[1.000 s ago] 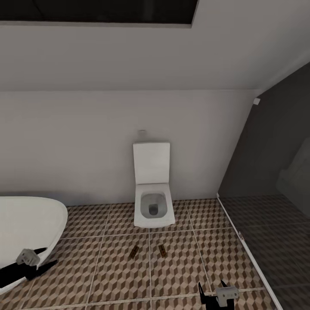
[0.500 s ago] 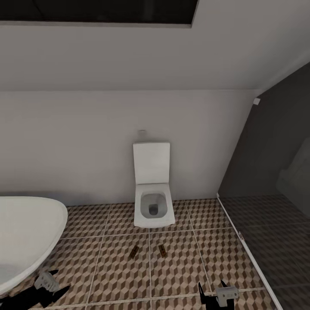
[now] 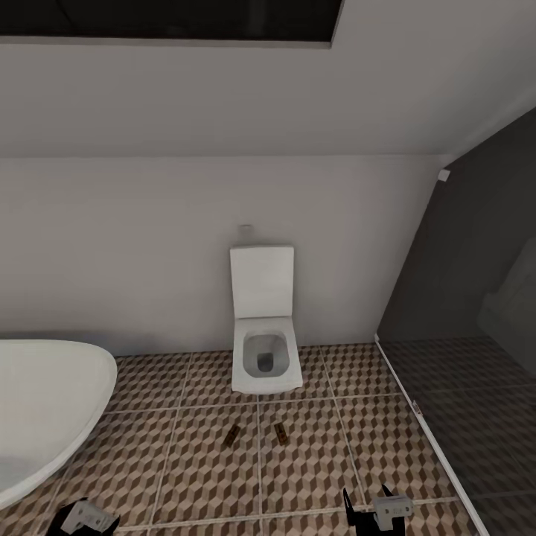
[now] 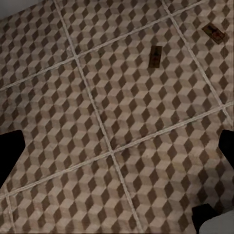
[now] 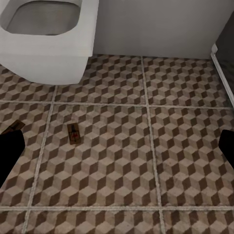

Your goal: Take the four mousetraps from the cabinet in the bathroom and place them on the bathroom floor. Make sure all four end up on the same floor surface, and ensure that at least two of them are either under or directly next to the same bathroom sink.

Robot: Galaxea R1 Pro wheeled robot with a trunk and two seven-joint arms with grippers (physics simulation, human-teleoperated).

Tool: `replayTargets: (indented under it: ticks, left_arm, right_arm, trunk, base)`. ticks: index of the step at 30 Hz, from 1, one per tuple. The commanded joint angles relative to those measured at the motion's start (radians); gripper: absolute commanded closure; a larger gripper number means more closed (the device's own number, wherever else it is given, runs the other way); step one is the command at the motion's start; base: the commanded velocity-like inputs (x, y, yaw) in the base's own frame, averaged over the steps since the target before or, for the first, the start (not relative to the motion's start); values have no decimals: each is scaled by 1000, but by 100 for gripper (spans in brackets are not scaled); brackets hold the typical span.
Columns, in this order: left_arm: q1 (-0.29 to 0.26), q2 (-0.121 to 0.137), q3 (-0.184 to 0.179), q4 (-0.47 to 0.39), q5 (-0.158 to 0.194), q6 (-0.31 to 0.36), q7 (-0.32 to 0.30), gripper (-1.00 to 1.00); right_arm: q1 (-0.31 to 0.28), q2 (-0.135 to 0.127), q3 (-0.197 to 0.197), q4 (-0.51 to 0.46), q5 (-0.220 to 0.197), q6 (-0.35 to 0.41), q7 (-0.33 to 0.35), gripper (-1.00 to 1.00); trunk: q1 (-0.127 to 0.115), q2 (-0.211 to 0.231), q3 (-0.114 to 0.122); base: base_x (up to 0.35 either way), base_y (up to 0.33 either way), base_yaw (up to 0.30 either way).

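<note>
Overhead, a pale sloping ceiling [image 3: 246, 97] runs down to a white back wall [image 3: 112, 246], with a dark glass shower screen [image 3: 465, 298] closing off the right side of the room. Below that spreads the bathroom floor [image 3: 201, 476], large tiles printed with brown, beige and white cubes and divided by pale grout lines. A white bathtub [image 3: 45, 402] curves in from the left edge of the head view, and a square white toilet [image 3: 264, 350] stands against the back wall with its lid raised.

Two mousetraps lie flat on the tiles in front of the toilet, near each other but not touching (one on each side of a grout line). The left mousetrap [image 3: 231, 435] is angled, and the right mousetrap [image 3: 280, 433] lies closer to straight. From the left wrist camera both show on the open floor, one [image 4: 155, 56] with a small red mark and the other [image 4: 213, 33] near the frame's edge. From the right wrist camera one [image 5: 73, 134] lies just in front of the toilet's base, with the tip of the other [image 5: 14, 126] peeking past a dark finger.

The left gripper [image 3: 83, 517] hangs low over the tiles by the tub; its fingers are spread wide with nothing between them. The right gripper [image 3: 368, 506] sits at the bottom edge of the head view, its fingers likewise apart and empty.
</note>
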Motion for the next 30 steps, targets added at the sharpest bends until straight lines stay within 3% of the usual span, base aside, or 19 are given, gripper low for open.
replayTargets:
  ticks: [1,2,6,13,16,22,23,24,30]
  left_arm:
    - [-2,0,-7,-26,-8,-5,50,-100]
    - [1,0,-8,-70,-16,-5,124,-100]
    - [10,0,-8,-157,-28,3,262,-100]
    - [17,-4,-9,-213,-35,82,327,-100]
    - [18,-24,-9,-215,-35,148,338,-100]
    - [19,-169,-9,-108,-35,343,361,-100]
    - [20,-226,-8,-57,-35,409,371,-100]
    - [20,-254,-8,-33,-34,442,376,-100]
    - [20,-387,-5,100,-34,597,398,-100]
  right_arm:
    - [-1,0,9,1,-9,-3,-2,-100]
    - [-1,0,9,1,-9,-3,-2,-100]
    - [-1,0,9,1,-9,-3,-2,-100]
    - [-1,0,9,1,-9,-3,-2,-100]
    - [-1,0,9,1,-9,-3,-2,-100]
    - [-1,0,9,1,-9,-3,-2,-100]
    - [-1,0,9,1,-9,-3,-2,-100]
    - [-1,0,9,1,-9,-3,-2,-100]
    - [-1,0,9,1,-9,-3,-2,-100]
  trunk:
    - [1,-2,-2]
    - [1,-2,-2]
    - [1,-2,-2]
    - [1,-2,-2]
    - [1,-2,-2]
    - [1,-2,-2]
    - [1,-2,-2]
    - [1,-2,-2]
    - [1,-2,-2]
  base:
    - [0,0,0]
    - [0,0,0]
    - [0,0,0]
    - [0,0,0]
    - [0,0,0]
    - [0,0,0]
    - [0,0,0]
    - [0,0,0]
    - [0,0,0]
